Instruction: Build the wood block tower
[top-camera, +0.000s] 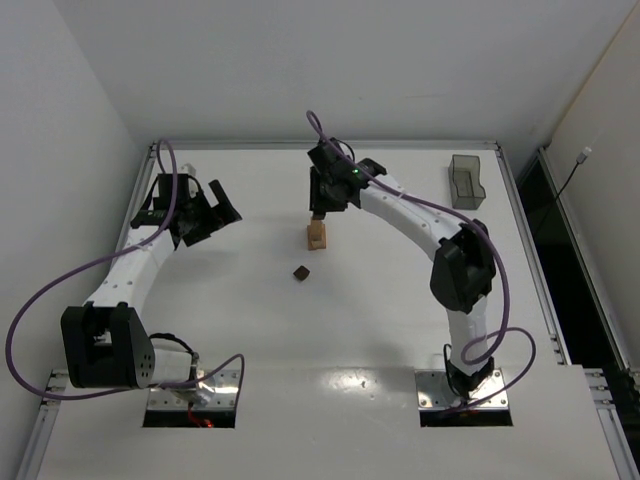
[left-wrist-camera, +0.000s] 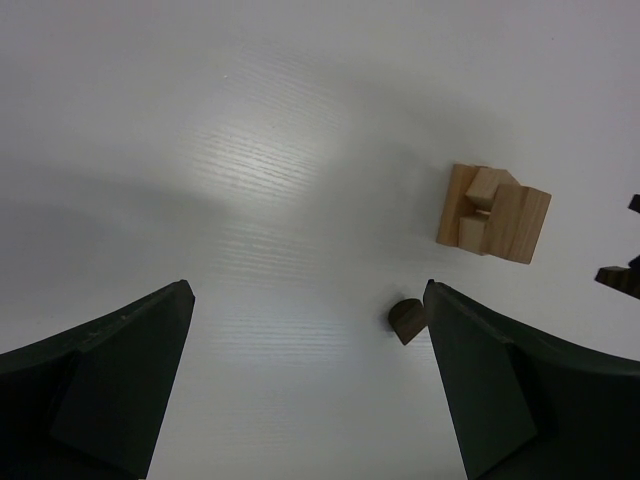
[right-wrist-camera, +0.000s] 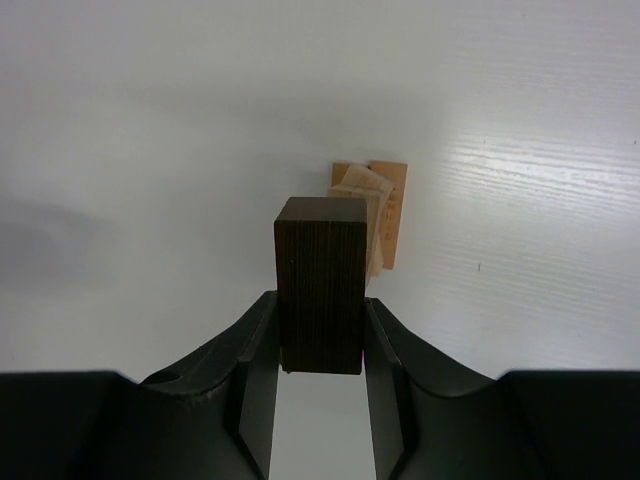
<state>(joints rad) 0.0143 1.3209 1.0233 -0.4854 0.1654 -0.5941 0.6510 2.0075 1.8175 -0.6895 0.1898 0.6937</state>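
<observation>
Wood block tower (top-camera: 317, 236): short stack of light tan blocks, standing on the white surface (top-camera: 400, 320) near its middle. From the left wrist view (left-wrist-camera: 493, 212) the blocks sit unevenly, with steps between them.

Right pincer (top-camera: 320, 205) just at the tower's 12 o'clock in the top view. It is clamped on a dark brown block (right-wrist-camera: 320, 250), held upright between both fingers. In the right wrist view the tower (right-wrist-camera: 385, 205) shows past the block, toward 1 o'clock. Cannot tell whether block and tower touch.

Small dark piece (top-camera: 301, 272) lies loose on the surface at the tower's 7 o'clock, near but apart.

Left pincer (top-camera: 218, 222) off at the tower's 9 o'clock, well apart, fingers spread wide with nothing between them.

Grey container (top-camera: 466, 180) at roughly 2 o'clock, near the far right of the surface.
</observation>
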